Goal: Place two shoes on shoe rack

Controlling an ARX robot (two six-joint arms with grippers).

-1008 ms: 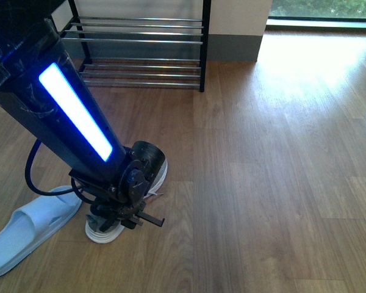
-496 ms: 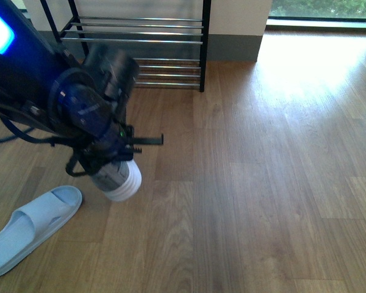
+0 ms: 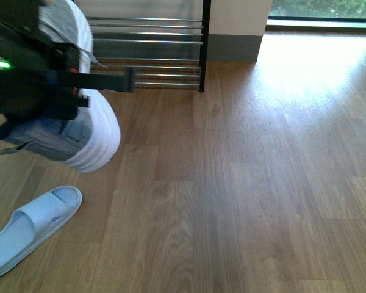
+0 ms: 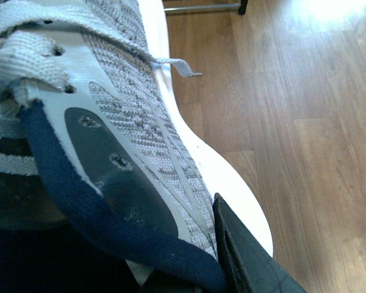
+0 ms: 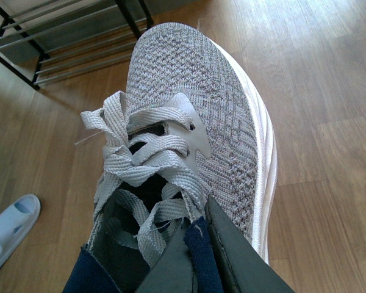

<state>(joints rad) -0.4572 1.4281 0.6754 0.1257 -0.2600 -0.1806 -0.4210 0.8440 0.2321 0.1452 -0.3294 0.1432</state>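
At the front view's upper left, a grey knit lace-up sneaker with a thick white sole (image 3: pixel 79 137) is clamped by the left gripper (image 3: pixel 55 85), held before the black-framed, chrome-barred shoe rack (image 3: pixel 146 39). A second grey knit sneaker (image 5: pixel 195 85) is pinched at its collar by the right gripper (image 5: pixel 198 256). A pale blue rubber slide (image 3: pixel 30 226) is seen lower left.

place: a home, likely a hallway or living-room corner | floor: warm wood-look plank floor (image 3: pixel 262 183) | storage: low shoe rack (image 3: pixel 165 43) of chrome bars against the wall | footwear: pale blue slide (image 3: pixel 30 229) lying loose, grey knit sneaker (image 5: pixel 219 116) | walls: grey skirting (image 3: pixel 235 47) | light: floor-level window (image 3: pixel 323 9) with greenery outside, sun on the boards
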